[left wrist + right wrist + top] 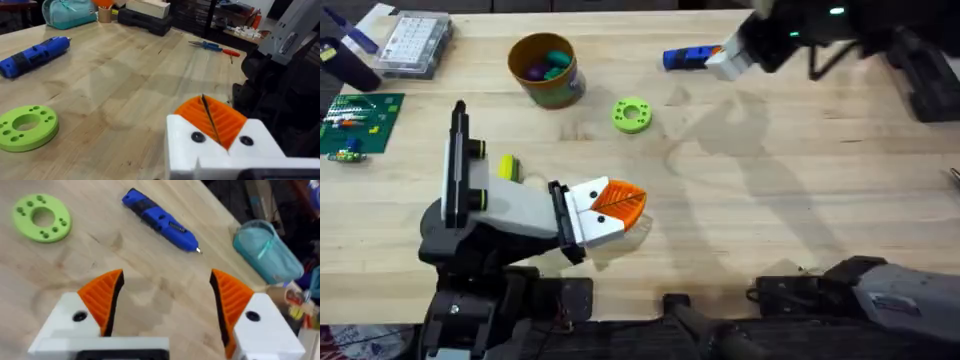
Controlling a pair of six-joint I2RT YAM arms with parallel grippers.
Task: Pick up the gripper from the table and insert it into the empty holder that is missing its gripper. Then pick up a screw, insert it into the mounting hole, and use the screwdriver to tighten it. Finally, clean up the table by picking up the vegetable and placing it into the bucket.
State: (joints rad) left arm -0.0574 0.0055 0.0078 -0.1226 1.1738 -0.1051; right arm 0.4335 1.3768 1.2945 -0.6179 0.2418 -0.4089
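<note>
On the wooden worktop (770,190) we see the left tool (610,205) at the near left, its orange ribbed pads pressed together with nothing between them; in the left wrist view (212,120) only a dark line shows where they meet. It is held well above the worktop, on the white-and-grey arm at the left, with a separate yellow-green object on the worktop behind the arm.

The right tool (728,62) is at the far side, right of the middle, above the worktop. In the right wrist view (167,302) its two orange pads stand well apart, with bare wood between them. The blue screwdriver (685,58) lies flat on the worktop just to its left, touching neither pad as far as we can tell; the right wrist view shows it (160,220) lying beyond the parted pads, with a small light at its metal tip.

The mustard-yellow bucket (548,70) stands upright at the far side, left of the screwdriver, with purple and teal pieces inside. A flat lime-green ring (632,114) lies between the bucket and the screwdriver, a little nearer to us. At the far left corner are a clear plastic parts box (415,42) and, nearer, a green circuit board (358,122).
</note>
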